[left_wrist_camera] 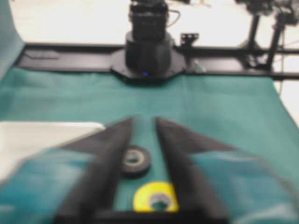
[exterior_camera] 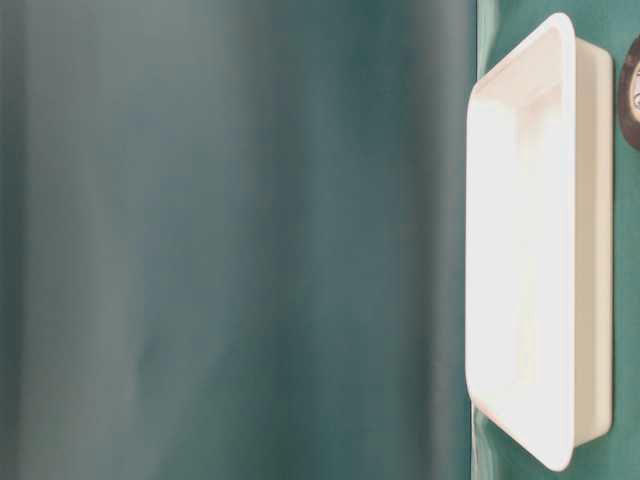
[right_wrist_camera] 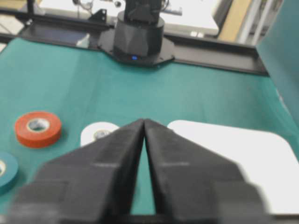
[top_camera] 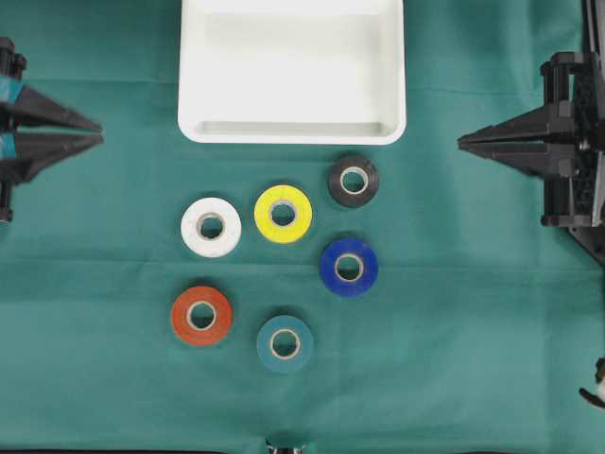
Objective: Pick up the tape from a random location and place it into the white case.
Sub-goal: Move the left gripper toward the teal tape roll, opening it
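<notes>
Tape rolls (top_camera: 283, 213) lie flat below shallow white case (top_camera: 291, 128); left jaws apart, right together.

1. Overhead view: bright, even light; the tape rolls cast only short soft shadows on the green cloth (top_camera: 454, 322).
2. Table-level view: the white case (exterior_camera: 590, 240) is overexposed at the right, and the left two-thirds is a smooth defocused blur.
3. Both wrist views: the near fingers are out of focus, and the upper background is washed out.
</notes>
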Robot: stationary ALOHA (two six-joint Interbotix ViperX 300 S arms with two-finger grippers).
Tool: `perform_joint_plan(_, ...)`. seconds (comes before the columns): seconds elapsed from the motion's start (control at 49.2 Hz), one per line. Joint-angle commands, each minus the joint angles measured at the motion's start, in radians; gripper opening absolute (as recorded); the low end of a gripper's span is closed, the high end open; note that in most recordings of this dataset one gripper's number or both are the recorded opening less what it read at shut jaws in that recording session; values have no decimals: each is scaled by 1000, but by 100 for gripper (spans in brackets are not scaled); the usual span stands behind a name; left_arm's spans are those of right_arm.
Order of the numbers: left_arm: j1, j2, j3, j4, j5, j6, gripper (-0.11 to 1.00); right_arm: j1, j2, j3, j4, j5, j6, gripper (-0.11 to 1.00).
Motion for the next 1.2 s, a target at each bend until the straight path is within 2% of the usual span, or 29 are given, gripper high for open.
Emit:
perform_joint_plan(0.0, 0, 26, -25, -2, -20, 0, 53, -3, 6, -26, 3, 6, 3, 23)
perform_joint_plan(0.142, -3, 52, -28, -3, -38, 3, 91, -6, 6, -26, 2, 55, 6, 69)
perform_joint_plan(0.203, -2, 57, -29, -3, -37, 3, 99, -8, 8, -26, 2, 67, 6, 83)
perform_joint_plan(0.264, -2, 58, -28, -3, -37, 3, 99, -9, 8, -28, 3, 69, 6, 91)
perform_joint_plan(0.732, -8, 51, -32, -3, 8, -5, 99, -17, 8, -34, 2, 67, 5, 90)
perform_joint_plan(0.834, -40, 51, -35, -3, 18, -5, 99, -18, 11, -32, 2, 63, 6, 90)
perform_joint_plan(1.179, -230, 63, -57, -3, 20, -5, 98, -18, 21, -34, 2, 44, 6, 90)
